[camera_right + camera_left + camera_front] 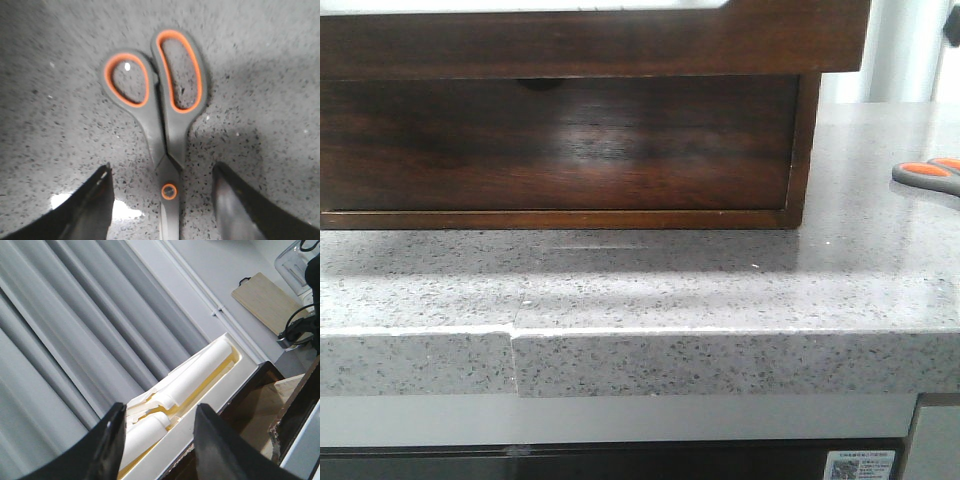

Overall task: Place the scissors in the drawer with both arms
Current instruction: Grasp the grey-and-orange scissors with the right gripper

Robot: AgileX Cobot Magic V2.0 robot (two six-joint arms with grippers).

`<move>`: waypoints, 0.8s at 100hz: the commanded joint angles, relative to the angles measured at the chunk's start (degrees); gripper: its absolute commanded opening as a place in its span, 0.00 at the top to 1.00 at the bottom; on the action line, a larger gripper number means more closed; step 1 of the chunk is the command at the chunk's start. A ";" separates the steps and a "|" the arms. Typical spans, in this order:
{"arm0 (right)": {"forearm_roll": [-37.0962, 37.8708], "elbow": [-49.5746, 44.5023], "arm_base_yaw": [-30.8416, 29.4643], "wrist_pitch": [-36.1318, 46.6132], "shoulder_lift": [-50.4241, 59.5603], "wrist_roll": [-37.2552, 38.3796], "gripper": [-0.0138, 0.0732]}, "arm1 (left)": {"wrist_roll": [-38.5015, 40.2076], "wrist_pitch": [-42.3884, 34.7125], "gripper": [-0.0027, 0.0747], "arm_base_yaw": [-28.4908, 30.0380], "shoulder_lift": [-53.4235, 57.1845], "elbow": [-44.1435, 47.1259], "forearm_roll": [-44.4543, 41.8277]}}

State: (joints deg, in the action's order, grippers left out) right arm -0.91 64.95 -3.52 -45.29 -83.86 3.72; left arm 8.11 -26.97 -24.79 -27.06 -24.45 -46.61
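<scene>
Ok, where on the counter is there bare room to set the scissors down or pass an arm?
The speckled counter is bare between the dark wooden cabinet and the front edge. It is tighter at the right edge, where the scissors lie with the open right gripper above them. The open left gripper is up by the drawer.

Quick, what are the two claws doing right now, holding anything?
Left gripper: open, empty, up by the drawer.
Right gripper: open, above the scissors on the counter, not gripping them.
</scene>
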 commanded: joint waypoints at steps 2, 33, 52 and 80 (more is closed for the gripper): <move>0.91 5.10 0.14 -3.02 -1.69 -0.45 0.40 | 0.83 -2.06 0.58 -0.47 -0.15 -1.87 2.19; 1.48 14.16 0.14 -12.24 -9.54 -0.45 0.40 | 0.83 -2.06 0.58 -0.47 -0.15 -1.87 2.19; 1.61 16.33 0.14 -15.14 -12.30 -0.45 0.40 | 0.83 -2.06 0.58 -0.47 -0.15 -1.87 2.19; 1.61 16.37 0.14 -16.18 -14.51 -0.45 0.40 | 0.83 -2.06 0.58 -0.47 -0.15 -1.87 2.19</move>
State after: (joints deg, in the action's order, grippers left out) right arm 0.00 79.37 -3.52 -61.79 -100.45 3.43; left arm 8.11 -26.72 -24.79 -27.06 -24.45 -46.61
